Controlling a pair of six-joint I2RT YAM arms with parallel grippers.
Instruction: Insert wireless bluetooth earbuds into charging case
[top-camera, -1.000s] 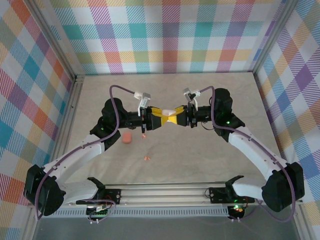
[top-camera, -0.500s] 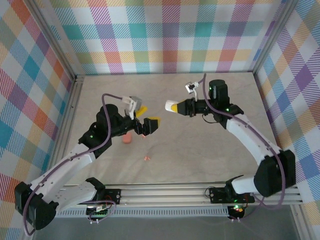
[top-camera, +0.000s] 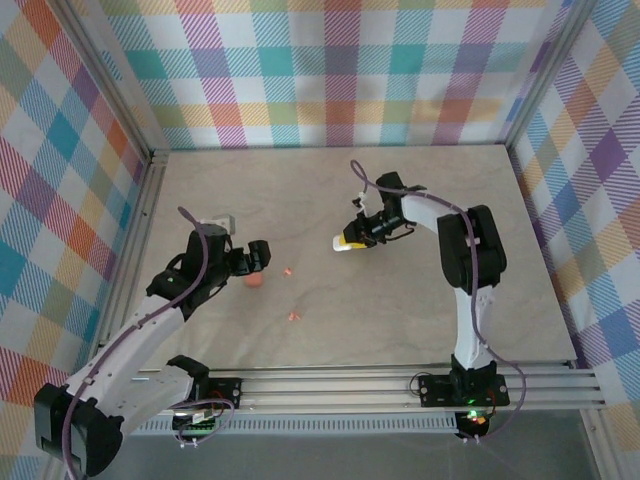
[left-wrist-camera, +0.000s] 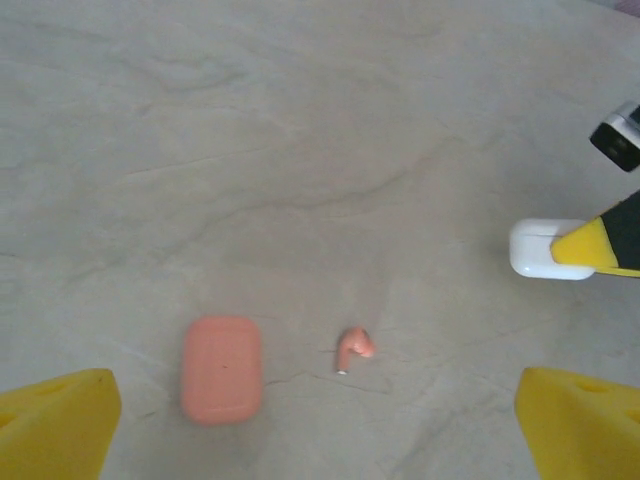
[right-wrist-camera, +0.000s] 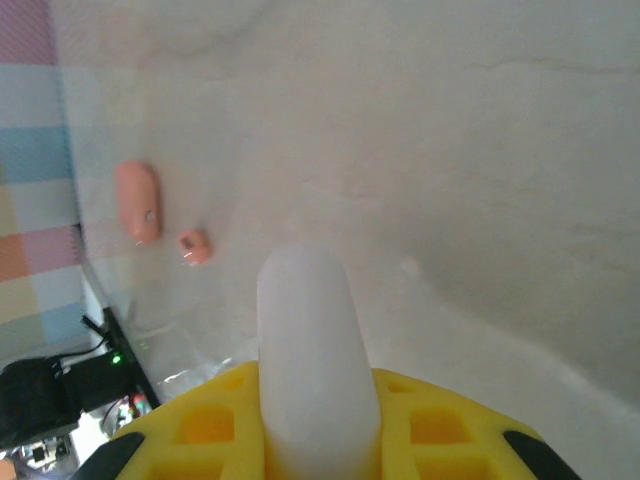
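My right gripper (top-camera: 349, 241) is shut on a closed white charging case (top-camera: 341, 243) just above the middle of the table; in the right wrist view the case (right-wrist-camera: 310, 350) stands on edge between the yellow fingers (right-wrist-camera: 200, 430). My left gripper (top-camera: 260, 257) is open and holds nothing, with its yellow fingertips (left-wrist-camera: 55, 425) spread wide. Below it a closed salmon-pink case (left-wrist-camera: 222, 368) lies flat, with a pink earbud (left-wrist-camera: 353, 347) just right of it. A second pink earbud (top-camera: 294, 316) lies nearer the front. From the left wrist, the white case (left-wrist-camera: 545, 248) is at the right.
The marbled table (top-camera: 420, 300) is walled by checked panels, with a metal rail (top-camera: 330, 385) along the front edge. The pink case (right-wrist-camera: 137, 200) and an earbud (right-wrist-camera: 194, 245) lie left of the held white case.
Both grippers held the white case at mid-table. The left gripper let go, opened wide and drew back left over the pink case. The right arm turned and keeps the white case.
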